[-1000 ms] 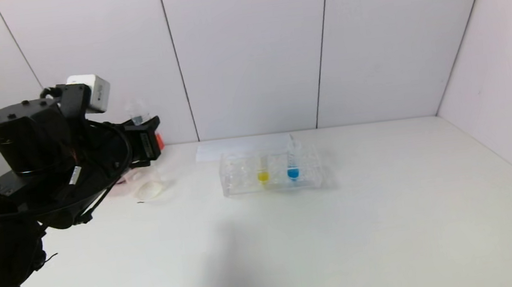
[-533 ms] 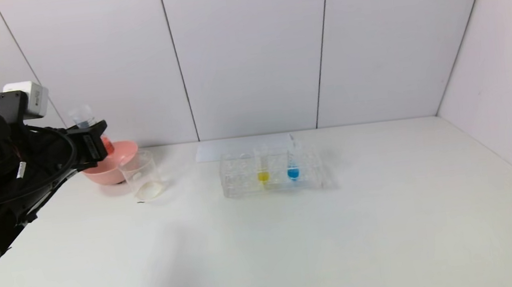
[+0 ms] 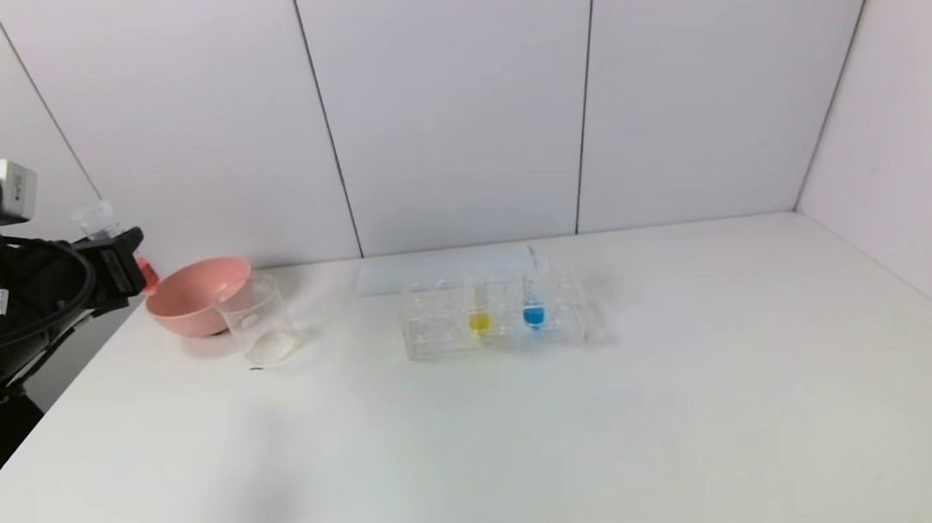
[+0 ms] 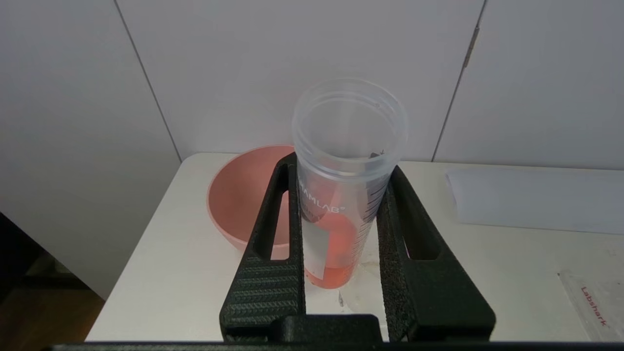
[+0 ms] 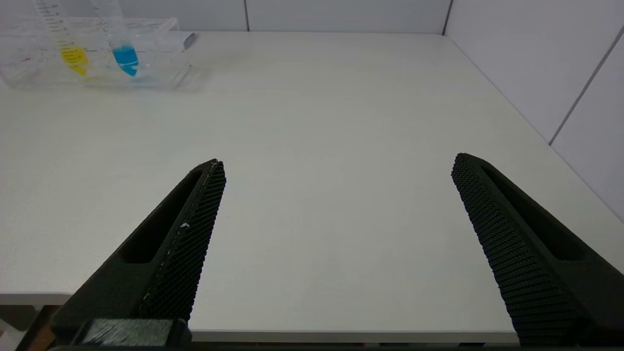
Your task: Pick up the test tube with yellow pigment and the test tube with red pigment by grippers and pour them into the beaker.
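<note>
My left gripper [image 3: 122,265] is raised at the table's far left, just left of the pink bowl. It is shut on the test tube with red pigment [image 3: 96,221], held upright; in the left wrist view the tube [image 4: 348,146] sits between the fingers with red-orange liquid [image 4: 331,273] at its bottom. The beaker [image 3: 258,320] stands on the table to the right of the bowl, apart from the gripper. The test tube with yellow pigment [image 3: 478,310] stands in the clear rack [image 3: 434,330]; it also shows in the right wrist view [image 5: 73,53]. My right gripper [image 5: 337,161] is open and empty over the table's near edge.
The pink bowl [image 3: 197,296] sits at the back left, also in the left wrist view [image 4: 239,204]. A tube with blue liquid [image 3: 532,305] stands in the rack beside the yellow one. A white sheet [image 3: 441,268] lies behind the rack. Walls close the back and right.
My left arm has swung left with the red tube, away from in front of the bowl and beaker, which now show in full. The rack has not moved.
</note>
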{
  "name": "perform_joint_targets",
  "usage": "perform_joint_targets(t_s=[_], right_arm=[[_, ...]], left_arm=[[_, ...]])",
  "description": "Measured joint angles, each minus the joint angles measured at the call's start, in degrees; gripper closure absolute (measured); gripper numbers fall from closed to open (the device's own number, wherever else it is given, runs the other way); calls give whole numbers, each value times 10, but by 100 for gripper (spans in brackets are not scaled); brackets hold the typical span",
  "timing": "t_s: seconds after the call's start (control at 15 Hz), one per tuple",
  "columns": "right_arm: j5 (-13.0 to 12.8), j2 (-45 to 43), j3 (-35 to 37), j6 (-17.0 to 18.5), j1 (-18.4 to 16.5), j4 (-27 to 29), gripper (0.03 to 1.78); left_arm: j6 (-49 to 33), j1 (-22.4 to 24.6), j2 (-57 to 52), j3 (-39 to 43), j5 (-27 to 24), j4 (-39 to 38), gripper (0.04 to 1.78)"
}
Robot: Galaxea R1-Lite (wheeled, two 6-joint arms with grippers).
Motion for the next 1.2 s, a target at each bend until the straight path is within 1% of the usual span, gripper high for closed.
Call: perform_joint_targets(t_s=[0.27, 0.4, 0.93, 1.2], right_arm=[[0, 0, 0, 0, 0, 0, 11], [0, 0, 0, 0, 0, 0, 11], [0, 0, 0, 0, 0, 0, 11], [0, 0, 0, 0, 0, 0, 11]], left_arm=[[0, 31, 12, -9, -23, 5, 138], [4, 39, 21, -10, -25, 6, 138], [13, 44, 55, -29, -24, 5, 138], [15, 44, 67, -43, -34, 5, 138]])
